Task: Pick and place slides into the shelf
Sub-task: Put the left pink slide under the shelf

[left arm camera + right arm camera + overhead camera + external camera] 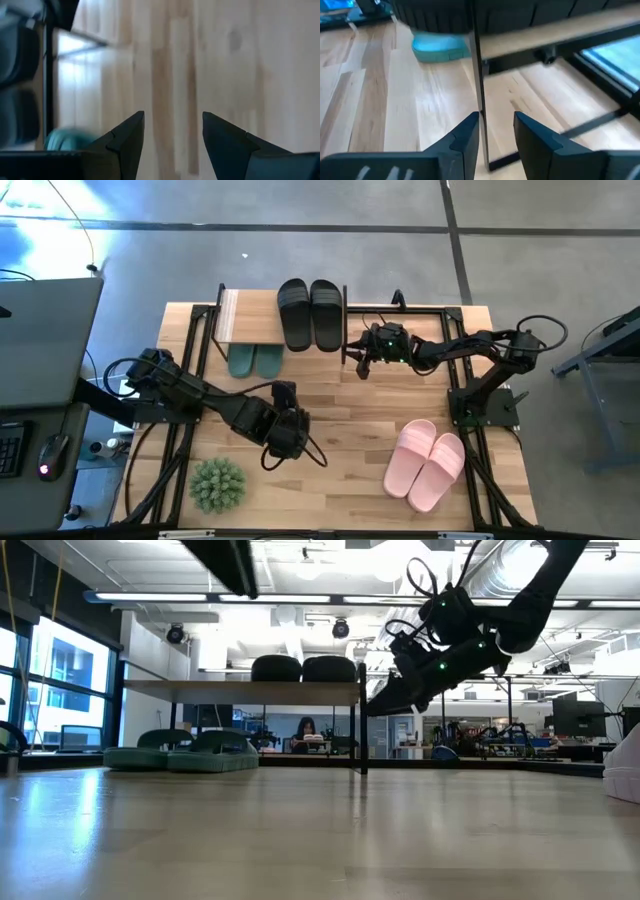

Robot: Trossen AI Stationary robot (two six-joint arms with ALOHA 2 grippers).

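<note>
The shelf (232,315) stands at the table's far side. The black slides (308,313) lie on its top board, their heels over the near edge. The dark green slides (255,360) lie on the table under the board, also seen low down (180,752). The pink slides (427,463) lie side by side on the table at the near right. My right gripper (497,120) hangs open just right of the shelf's right end (361,364), and the shelf's thin black post (481,75) stands right before its fingers. My left gripper (173,120) is open above bare wood near the table's middle (287,442).
A spiky green plant ball (217,483) sits at the table's near left corner. Bare tabletop (350,430) lies between the two arms. A desk with a mouse and keyboard (40,380) stands beyond the table's left edge.
</note>
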